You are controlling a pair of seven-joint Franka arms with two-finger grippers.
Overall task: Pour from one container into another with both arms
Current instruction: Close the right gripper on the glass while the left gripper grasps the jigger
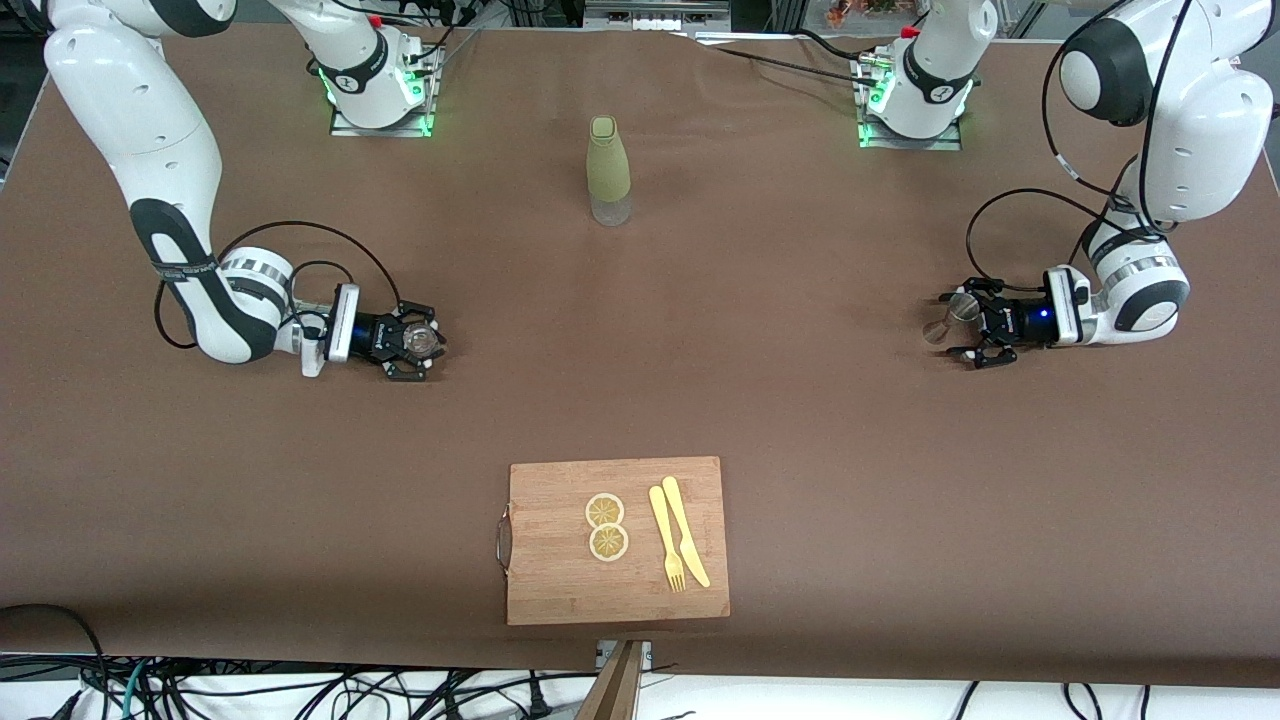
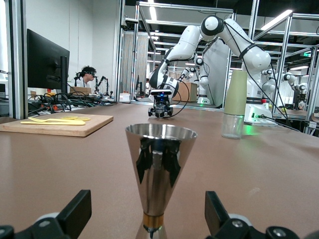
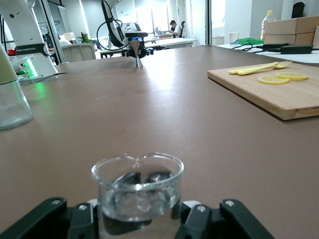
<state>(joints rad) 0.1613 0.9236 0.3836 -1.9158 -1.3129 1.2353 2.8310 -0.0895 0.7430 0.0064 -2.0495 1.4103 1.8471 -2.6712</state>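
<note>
The cutting board (image 1: 618, 540) is taken as the landmark. Farther from the front camera than the board, toward the right arm's end of the table, the small glass (image 1: 424, 337) is seen standing on the table, gripped between the closed fingers of the right gripper (image 1: 418, 345). Toward the left arm's end, also farther than the board, the metal jigger (image 1: 950, 318) is found upright between the widely spread fingers of the left gripper (image 1: 962, 327), untouched.

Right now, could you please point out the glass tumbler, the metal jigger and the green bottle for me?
glass tumbler (image 3: 137, 191), right wrist view, on its clear side wall.
metal jigger (image 2: 160, 164), left wrist view, on its upper cone.
green bottle (image 1: 608, 165), front view, on its olive sleeve.
</note>
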